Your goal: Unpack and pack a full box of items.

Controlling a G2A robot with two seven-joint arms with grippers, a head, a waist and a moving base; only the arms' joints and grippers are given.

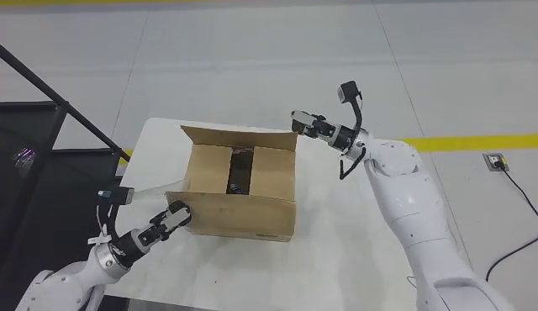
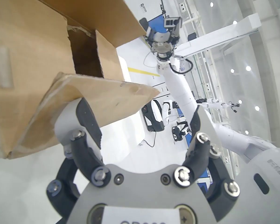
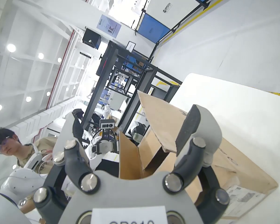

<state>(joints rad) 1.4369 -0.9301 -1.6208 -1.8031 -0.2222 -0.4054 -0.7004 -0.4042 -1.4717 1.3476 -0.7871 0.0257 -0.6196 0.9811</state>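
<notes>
Pincer jaws are spread apart on both arms: the left pincer is set at the near left corner of the cardboard box, with one finger laid against a bent flap. The right pincer is placed at the far right corner, beside another flap. The box stands on the bench, nearer its left edge, with dark items glimpsed inside; flap closing is judged under way, so emptying and repacking are done.
</notes>
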